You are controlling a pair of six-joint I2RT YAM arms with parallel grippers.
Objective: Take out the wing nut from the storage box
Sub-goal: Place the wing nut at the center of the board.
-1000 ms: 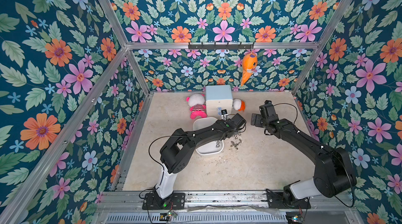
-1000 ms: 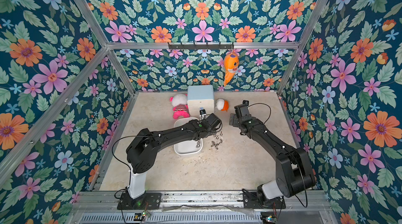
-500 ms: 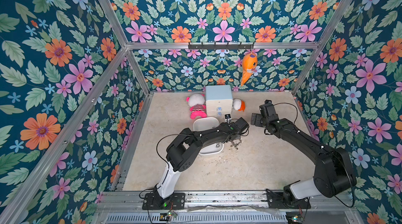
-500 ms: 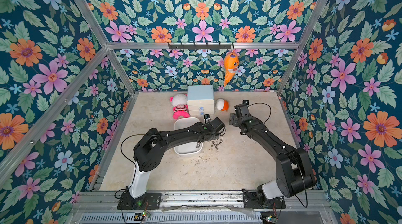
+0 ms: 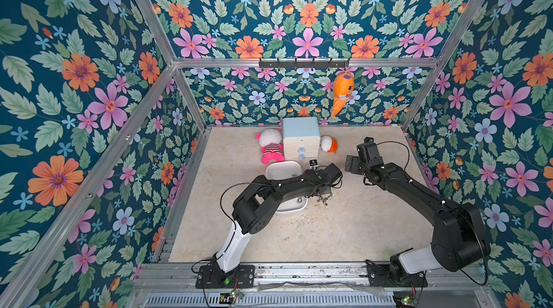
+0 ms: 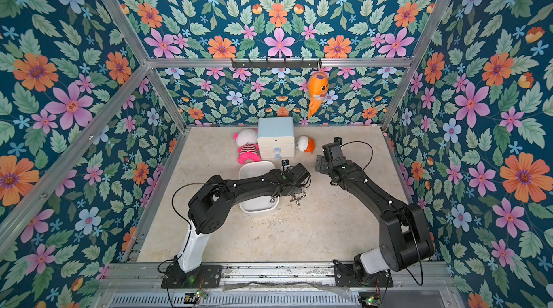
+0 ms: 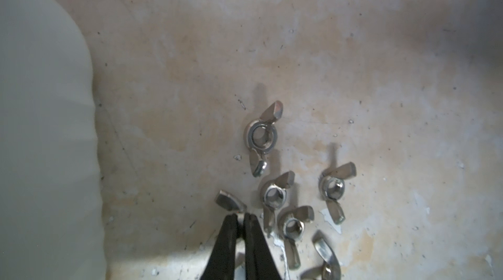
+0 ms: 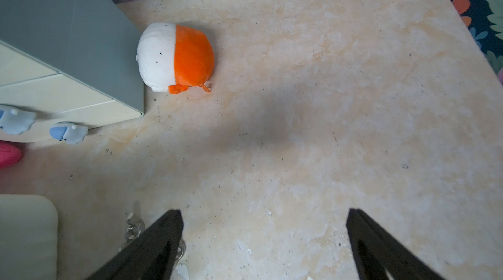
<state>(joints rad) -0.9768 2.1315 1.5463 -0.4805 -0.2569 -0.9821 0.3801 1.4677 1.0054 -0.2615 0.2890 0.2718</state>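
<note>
The storage box (image 5: 282, 169) (image 6: 256, 168) is a shallow white tray mid-table; its rim also shows in the left wrist view (image 7: 40, 129). One wing nut (image 5: 299, 200) (image 6: 273, 200) lies inside it near the right wall. My left gripper (image 7: 241, 214) hangs low over the table just right of the box, shut on a wing nut (image 7: 230, 201) whose wing sticks out past the fingertips. Several loose wing nuts (image 7: 260, 135) (image 5: 323, 200) lie on the table beside it. My right gripper (image 8: 265, 237) (image 5: 349, 164) stands open and empty, farther right and back.
A white drawer cabinet with a pale-blue top (image 5: 300, 130) stands at the back. A pink plush (image 5: 270, 149) lies on its left and an orange-and-white plush (image 8: 175, 56) on its right. An orange toy (image 5: 342, 91) hangs from the wall rail.
My left gripper has shifted a little to the right, off the box's edge and down beside the loose wing nuts. The right arm has stayed still.
</note>
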